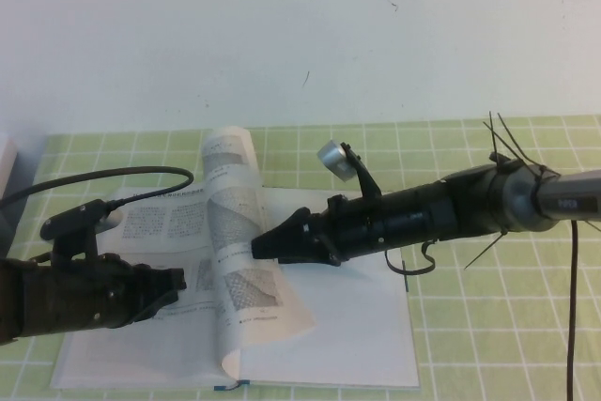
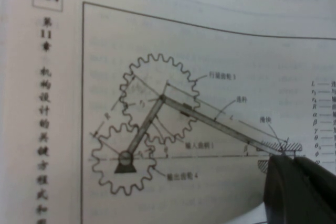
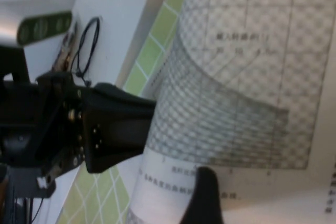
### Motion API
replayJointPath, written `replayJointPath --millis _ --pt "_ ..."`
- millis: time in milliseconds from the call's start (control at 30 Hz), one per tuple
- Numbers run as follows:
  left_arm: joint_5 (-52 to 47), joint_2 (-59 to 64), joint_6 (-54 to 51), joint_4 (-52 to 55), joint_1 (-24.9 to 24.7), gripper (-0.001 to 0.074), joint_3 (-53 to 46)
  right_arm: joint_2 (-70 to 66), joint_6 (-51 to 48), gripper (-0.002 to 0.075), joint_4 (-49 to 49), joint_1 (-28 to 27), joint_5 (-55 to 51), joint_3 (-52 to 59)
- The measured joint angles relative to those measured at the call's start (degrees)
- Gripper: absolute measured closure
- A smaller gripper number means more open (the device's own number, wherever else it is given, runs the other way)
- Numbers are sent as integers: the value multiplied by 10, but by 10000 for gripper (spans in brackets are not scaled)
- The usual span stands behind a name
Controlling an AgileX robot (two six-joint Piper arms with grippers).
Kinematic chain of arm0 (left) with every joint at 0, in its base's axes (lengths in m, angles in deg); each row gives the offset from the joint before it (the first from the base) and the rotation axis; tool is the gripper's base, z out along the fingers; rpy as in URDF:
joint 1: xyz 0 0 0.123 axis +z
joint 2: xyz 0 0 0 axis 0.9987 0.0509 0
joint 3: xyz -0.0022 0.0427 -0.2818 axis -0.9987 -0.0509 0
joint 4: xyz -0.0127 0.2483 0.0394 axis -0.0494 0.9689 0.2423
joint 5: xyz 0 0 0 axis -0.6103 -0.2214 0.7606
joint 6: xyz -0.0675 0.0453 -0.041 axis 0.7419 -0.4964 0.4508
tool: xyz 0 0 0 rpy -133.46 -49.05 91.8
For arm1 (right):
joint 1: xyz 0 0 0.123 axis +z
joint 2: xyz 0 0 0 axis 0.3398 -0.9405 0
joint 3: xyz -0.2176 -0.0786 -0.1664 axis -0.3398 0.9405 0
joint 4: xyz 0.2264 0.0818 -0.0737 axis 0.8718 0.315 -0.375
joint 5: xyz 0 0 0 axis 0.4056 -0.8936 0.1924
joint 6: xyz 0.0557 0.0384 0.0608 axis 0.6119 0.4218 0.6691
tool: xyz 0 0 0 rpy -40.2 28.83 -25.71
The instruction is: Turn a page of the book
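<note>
An open book (image 1: pixel 357 345) lies on the green checked table. One page (image 1: pixel 235 194) stands up from the middle, curled, with printed grid figures. My right gripper (image 1: pixel 257 249) reaches in from the right, its tip at this page, shut on its edge. In the right wrist view one finger (image 3: pixel 205 198) shows in front of the lifted page (image 3: pixel 236 93); the other is hidden. My left gripper (image 1: pixel 177 286) is shut and rests on the left-hand page. In the left wrist view its tip (image 2: pixel 283 157) touches page 384 (image 2: pixel 157 51) beside a gear drawing.
A black cable (image 1: pixel 113 176) loops over the table behind the left arm. A white object (image 1: pixel 5 166) stands at the far left edge. A white wall runs behind the table. Loose wires (image 1: pixel 512 147) stick out of the right arm.
</note>
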State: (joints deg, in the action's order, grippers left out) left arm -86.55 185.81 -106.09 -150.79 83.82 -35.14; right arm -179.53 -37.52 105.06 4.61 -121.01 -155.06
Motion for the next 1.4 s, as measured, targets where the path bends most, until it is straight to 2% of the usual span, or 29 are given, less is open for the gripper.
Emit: replayJointPath --millis 200,367,567,833,1067,1400 --pt "-9 0 0 0 0 738 0 -9 -64 173 35 1 -5 0" --pt "-17 1 -4 0 0 738 0 -9 -86 173 36 1 -74 -23" --pt "-30 -19 -35 2 0 738 0 -9 -40 173 36 1 -104 -68" --pt "-52 -151 -37 11 -15 738 -58 -9 39 173 36 1 -109 -106" --pt "-16 -268 -41 22 -119 738 -121 -9 54 173 36 1 -111 -109" --pt "114 -307 -47 23 -327 738 -129 -9 77 173 36 1 -111 -109"
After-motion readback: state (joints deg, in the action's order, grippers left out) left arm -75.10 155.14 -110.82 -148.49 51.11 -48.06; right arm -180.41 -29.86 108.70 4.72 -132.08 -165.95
